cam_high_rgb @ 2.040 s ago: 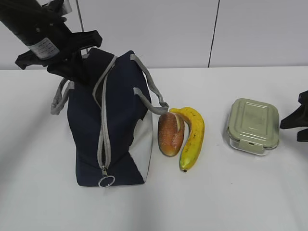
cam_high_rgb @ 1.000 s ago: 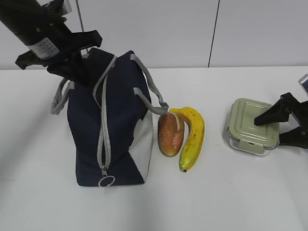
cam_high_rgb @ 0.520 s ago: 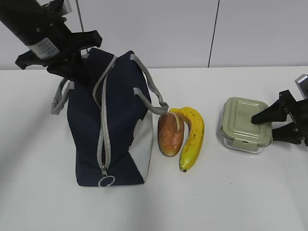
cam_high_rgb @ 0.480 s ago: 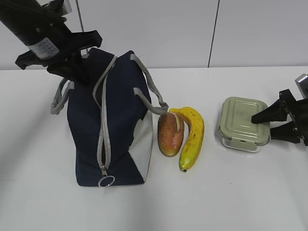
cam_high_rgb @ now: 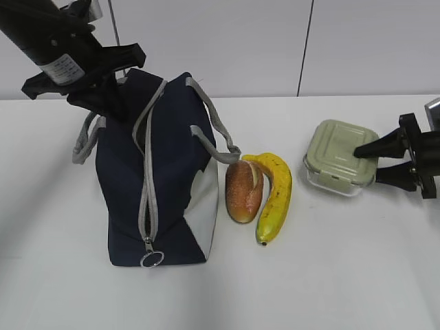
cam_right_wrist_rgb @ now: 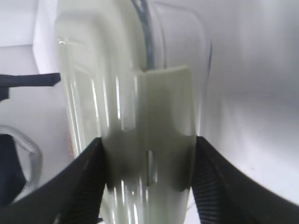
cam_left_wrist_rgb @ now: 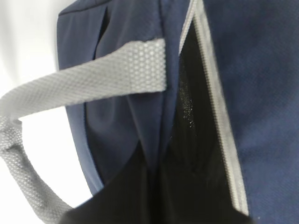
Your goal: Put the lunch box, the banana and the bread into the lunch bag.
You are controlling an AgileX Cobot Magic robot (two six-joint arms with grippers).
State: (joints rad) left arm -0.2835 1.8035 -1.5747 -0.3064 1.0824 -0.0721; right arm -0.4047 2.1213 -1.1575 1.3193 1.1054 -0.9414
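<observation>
The navy lunch bag [cam_high_rgb: 172,179] stands upright at the left, its top gaping. My left gripper [cam_high_rgb: 113,96] is shut on the bag's top edge beside a grey handle; the left wrist view shows the dark fingers pinching the fabric [cam_left_wrist_rgb: 152,186] next to the open zipper slit [cam_left_wrist_rgb: 187,116]. The bread [cam_high_rgb: 243,191] and the banana [cam_high_rgb: 275,196] lie side by side just right of the bag. My right gripper [cam_high_rgb: 368,161] is shut on the green-lidded lunch box [cam_high_rgb: 333,161], which tilts slightly off the table. It fills the right wrist view [cam_right_wrist_rgb: 117,93], clamped between both fingers [cam_right_wrist_rgb: 79,186].
The white table [cam_high_rgb: 330,275] runs to a pale wall behind. The bag's zipper ring pull [cam_high_rgb: 152,259] hangs at its front bottom. One grey handle [cam_high_rgb: 216,134] droops toward the bread.
My right gripper came in from the right edge, closed on the lunch box and moved it left and up. The left arm, bag, bread and banana have not moved.
</observation>
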